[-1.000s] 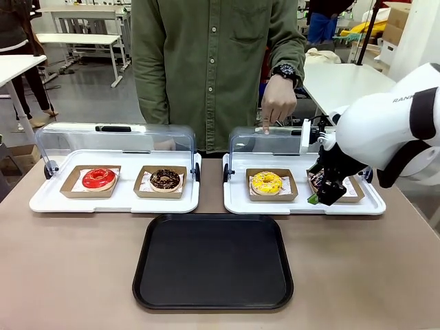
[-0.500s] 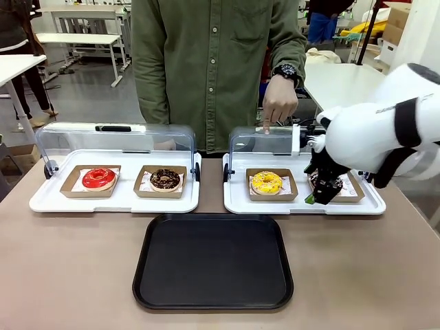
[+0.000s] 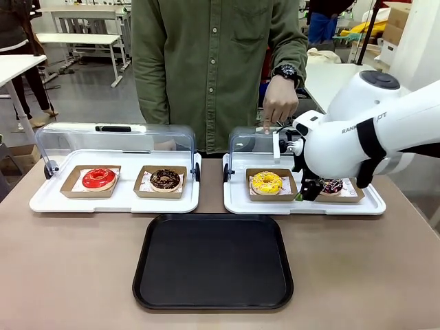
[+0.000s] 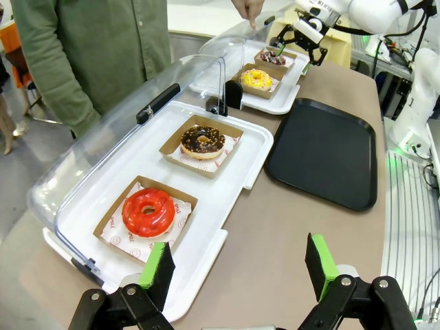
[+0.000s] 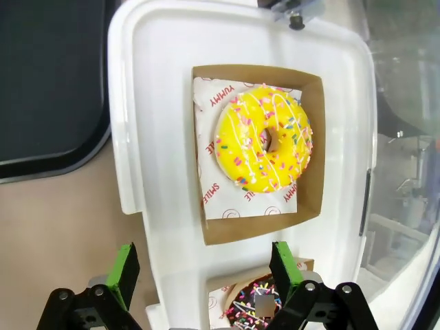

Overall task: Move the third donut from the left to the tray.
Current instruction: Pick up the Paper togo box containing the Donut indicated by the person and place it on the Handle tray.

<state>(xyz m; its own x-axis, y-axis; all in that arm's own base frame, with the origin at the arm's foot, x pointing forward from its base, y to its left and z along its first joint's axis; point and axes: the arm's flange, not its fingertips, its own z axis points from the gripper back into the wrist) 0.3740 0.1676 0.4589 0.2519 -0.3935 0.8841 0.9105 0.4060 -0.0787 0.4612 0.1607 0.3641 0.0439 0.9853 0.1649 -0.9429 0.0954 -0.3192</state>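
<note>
— Where was the yellow donut (image 3: 266,182)?

— In its brown cardboard holder (image 3: 291,187) on the right-hand white tray (image 3: 237,203), whose clear lid (image 3: 251,141) was raised. A person's hand (image 3: 278,110) rested fingertips-down on the lid's top edge. The black tray (image 3: 213,261) lay on the surface (image 3: 75,268) just in front of the two white trays.

— And the right jaws?

— Wide apart, holding nothing. They hung low over that white tray, between the yellow donut's holder and the dark sprinkled donut (image 3: 332,185) beside it. From the right wrist, the green pads (image 5: 124,271) stood spread, with the yellow donut ahead of them and not touched, and the dark sprinkled donut close by one finger.

— The left jaws?

— Also apart and empty. Their pads (image 4: 155,265) hovered high above the surface, well back from the other white tray (image 4: 247,141) and the red donut (image 4: 148,212); a chocolate donut (image 4: 202,140) sat beyond it.
</note>
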